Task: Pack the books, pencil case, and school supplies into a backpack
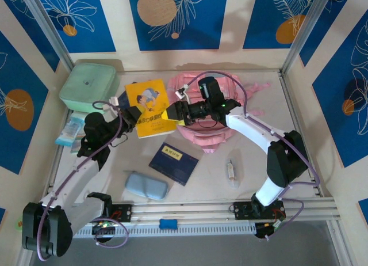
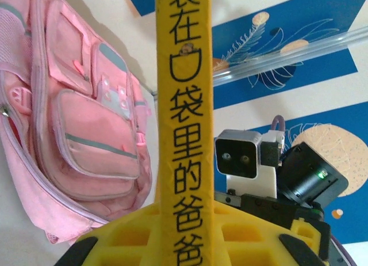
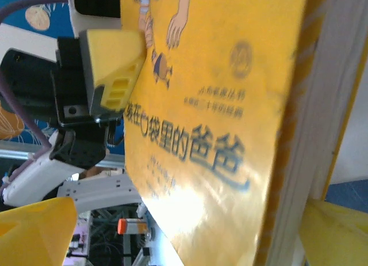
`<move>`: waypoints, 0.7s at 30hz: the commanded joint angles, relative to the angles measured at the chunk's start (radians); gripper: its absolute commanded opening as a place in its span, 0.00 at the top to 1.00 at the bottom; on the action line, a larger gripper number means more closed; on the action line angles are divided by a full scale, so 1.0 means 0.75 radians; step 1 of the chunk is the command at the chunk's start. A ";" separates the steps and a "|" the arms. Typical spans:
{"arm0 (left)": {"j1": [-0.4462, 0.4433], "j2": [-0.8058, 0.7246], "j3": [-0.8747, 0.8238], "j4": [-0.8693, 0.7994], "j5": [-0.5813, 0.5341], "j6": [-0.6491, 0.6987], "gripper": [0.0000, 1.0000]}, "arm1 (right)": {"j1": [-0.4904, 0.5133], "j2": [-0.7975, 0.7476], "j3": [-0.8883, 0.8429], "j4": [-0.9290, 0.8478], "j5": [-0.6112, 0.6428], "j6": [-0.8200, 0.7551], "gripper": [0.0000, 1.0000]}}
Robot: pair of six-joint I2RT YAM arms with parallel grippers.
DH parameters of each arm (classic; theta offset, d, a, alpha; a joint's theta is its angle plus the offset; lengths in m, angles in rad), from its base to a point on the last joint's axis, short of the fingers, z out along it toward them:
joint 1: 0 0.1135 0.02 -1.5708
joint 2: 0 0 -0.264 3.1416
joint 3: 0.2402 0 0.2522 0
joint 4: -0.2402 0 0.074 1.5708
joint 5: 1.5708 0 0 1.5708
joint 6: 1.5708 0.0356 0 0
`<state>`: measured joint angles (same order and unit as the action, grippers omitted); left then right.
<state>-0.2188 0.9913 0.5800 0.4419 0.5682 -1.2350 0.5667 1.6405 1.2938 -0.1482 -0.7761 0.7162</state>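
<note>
A yellow book (image 1: pixel 150 105) hangs above the table, left of the pink backpack (image 1: pixel 208 140). My left gripper (image 1: pixel 135 116) is shut on its lower left edge; in the left wrist view the book's spine (image 2: pixel 183 105) rises from between the yellow pads, with the backpack (image 2: pixel 75 133) to its left. My right gripper (image 1: pixel 171 114) stands open at the book's right edge, its fingers (image 3: pixel 34 234) wide apart either side of the cover (image 3: pixel 218 105). A navy-blue book (image 1: pixel 173 163), the blue-grey pencil case (image 1: pixel 146 186) and a small wrapped stick (image 1: pixel 231 171) lie on the table.
A mint-green lidded box (image 1: pixel 89 86) sits at the back left, with pale blue packets (image 1: pixel 70 132) in front of it. Frame posts and patterned walls close in the table on three sides. Metal rails (image 1: pixel 218 209) run along the near edge.
</note>
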 commanded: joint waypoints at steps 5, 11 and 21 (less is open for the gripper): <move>-0.068 0.054 0.050 0.266 0.000 -0.048 1.00 | 0.010 0.103 0.031 0.009 -0.043 0.106 0.01; -0.071 0.049 0.075 0.244 -0.019 -0.037 1.00 | -0.039 0.105 0.003 -0.070 0.014 0.094 0.01; -0.113 0.096 0.065 0.301 -0.063 -0.044 1.00 | -0.005 0.067 -0.030 0.212 -0.148 0.276 0.00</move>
<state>-0.2848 1.0546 0.5865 0.5419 0.5323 -1.2602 0.5400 1.7264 1.2564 -0.0727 -0.8146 0.8585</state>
